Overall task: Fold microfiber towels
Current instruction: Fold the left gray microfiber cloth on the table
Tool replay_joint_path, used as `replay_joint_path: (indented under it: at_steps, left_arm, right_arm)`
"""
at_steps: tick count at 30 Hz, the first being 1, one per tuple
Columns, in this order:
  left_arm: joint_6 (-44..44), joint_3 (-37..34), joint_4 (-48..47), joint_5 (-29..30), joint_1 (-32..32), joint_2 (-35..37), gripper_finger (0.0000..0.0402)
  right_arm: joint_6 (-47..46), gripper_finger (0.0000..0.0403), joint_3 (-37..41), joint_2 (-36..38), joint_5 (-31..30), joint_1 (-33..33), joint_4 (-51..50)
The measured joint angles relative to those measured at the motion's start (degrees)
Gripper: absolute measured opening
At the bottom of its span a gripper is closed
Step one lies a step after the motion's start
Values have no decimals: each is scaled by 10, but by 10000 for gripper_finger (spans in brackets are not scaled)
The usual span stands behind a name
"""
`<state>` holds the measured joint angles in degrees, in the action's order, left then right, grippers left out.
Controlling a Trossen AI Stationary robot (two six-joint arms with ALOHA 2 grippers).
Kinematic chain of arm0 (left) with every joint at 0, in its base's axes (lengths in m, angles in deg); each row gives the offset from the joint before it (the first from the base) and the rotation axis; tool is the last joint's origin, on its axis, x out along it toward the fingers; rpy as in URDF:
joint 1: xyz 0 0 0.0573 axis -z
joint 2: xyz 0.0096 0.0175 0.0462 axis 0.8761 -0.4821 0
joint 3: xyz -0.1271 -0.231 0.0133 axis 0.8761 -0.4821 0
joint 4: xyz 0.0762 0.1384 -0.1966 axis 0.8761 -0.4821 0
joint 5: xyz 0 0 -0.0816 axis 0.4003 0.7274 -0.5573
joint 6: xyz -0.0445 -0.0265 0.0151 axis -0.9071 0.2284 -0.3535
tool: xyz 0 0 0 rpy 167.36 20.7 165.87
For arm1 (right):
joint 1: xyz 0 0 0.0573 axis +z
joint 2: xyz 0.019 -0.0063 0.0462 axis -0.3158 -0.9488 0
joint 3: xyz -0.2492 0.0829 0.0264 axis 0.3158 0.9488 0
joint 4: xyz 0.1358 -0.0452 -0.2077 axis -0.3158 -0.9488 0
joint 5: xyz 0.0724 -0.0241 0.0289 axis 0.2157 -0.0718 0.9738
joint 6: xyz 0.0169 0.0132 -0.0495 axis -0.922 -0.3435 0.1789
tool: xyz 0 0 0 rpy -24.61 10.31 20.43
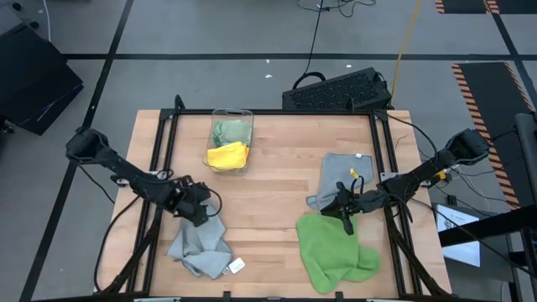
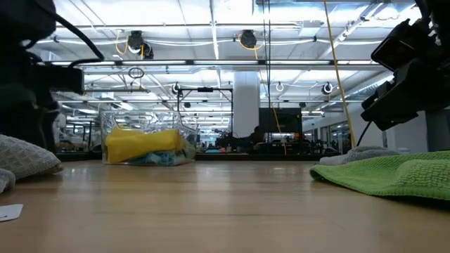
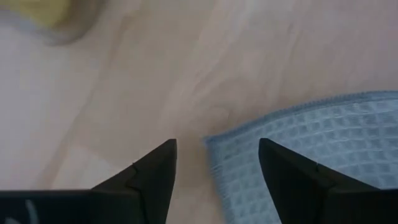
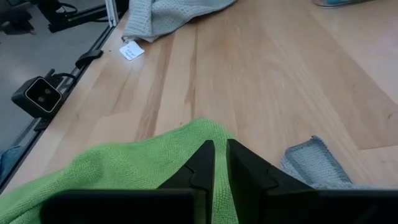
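While we read the desk (image 1: 277, 189) from left to right, we meet the left tool (image 1: 201, 211) first, low over the upper edge of a rumpled grey towel (image 1: 200, 245) near the front-left corner. Its fingers (image 3: 155, 177) stand apart with nothing between them, and one corner of that grey towel lies just ahead of them. A white tag (image 1: 237, 265) shows at the towel's lower right edge.

Farther along, at the back of the desk, sits a clear plastic bin (image 1: 246, 113) holding a yellow towel (image 1: 228, 154) and a pale green towel (image 1: 231, 130).

On the right, a second grey towel (image 1: 336, 178) lies flat, and a bright green towel (image 1: 331, 249) is spread in front of it. The right tool (image 1: 347, 213) sits at the green towel's upper edge, its fingers nearly together; we cannot tell whether they pinch the cloth.

We judge the fold is only starting: neither loose towel lies square. Next, the left tool likely needs to take that near corner and draw the cloth flat.

Counted: 2 grey towels, 1 bright green, 1 yellow, 1 pale green, 1 bin.
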<state>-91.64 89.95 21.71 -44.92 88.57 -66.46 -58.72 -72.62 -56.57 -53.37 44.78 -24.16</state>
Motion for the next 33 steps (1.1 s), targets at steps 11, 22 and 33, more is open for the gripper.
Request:
replay_joint_path:
  at_steps: [11,22,33]
  left_arm:
    - [121,-53,112,-70,-70,3,140]
    - [151,52,139,-39,-62,0,7]
    - [292,280,155,141,-21,-80,6]
  right_arm:
    - [15,37,0,0,0,0,0]
    - [-11,36,0,0,-60,0,27]
    - [54,56,-44,-25,-76,11,141]
